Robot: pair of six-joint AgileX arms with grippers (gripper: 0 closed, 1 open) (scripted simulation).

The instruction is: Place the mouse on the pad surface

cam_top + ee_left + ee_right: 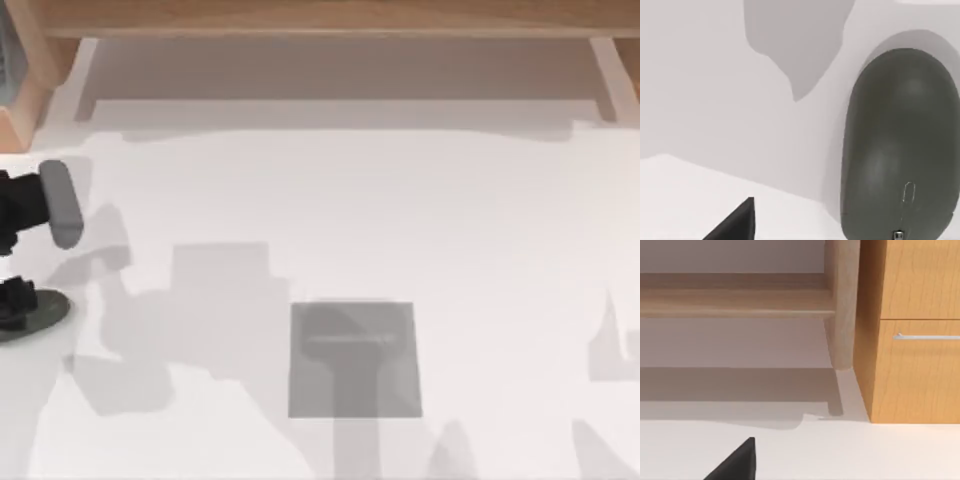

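At the table's (480, 220) far left edge, my left tool (15, 302) sits over the mouse (45, 312), seemingly to lift it, since the pad (355, 360) lies well apart. Whether the tool is grasping it I cannot tell.

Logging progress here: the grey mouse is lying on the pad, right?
Not right. The top view shows the mouse lying on the bare table at its left edge, well apart from the pad near the middle front.
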